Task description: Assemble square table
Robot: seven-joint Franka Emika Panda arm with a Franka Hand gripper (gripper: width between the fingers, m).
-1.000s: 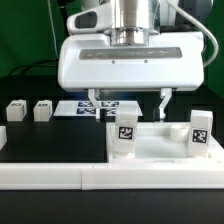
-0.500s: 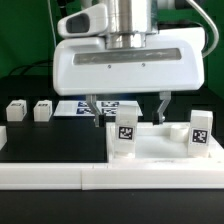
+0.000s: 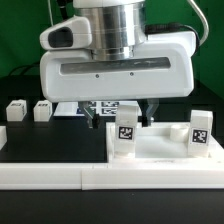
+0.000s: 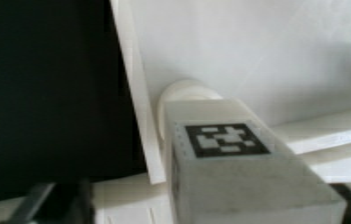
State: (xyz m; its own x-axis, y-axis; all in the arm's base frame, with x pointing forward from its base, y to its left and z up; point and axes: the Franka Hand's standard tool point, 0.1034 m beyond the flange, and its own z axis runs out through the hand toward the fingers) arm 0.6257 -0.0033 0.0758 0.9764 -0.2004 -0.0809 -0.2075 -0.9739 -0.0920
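The leg [image 3: 125,136] stands upright on the panel [image 3: 160,152], near its edge at the exterior view's left, long axis vertical, tag [image 3: 126,129] toward that camera. The gripper [image 3: 122,113] straddles it, jaws wide and holding nothing. The step looks like grasping this leg; next it must close squarely on it.

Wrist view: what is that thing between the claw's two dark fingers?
A white table leg with a black-and-white tag stands between the fingers of the open gripper, shown in the wrist view.
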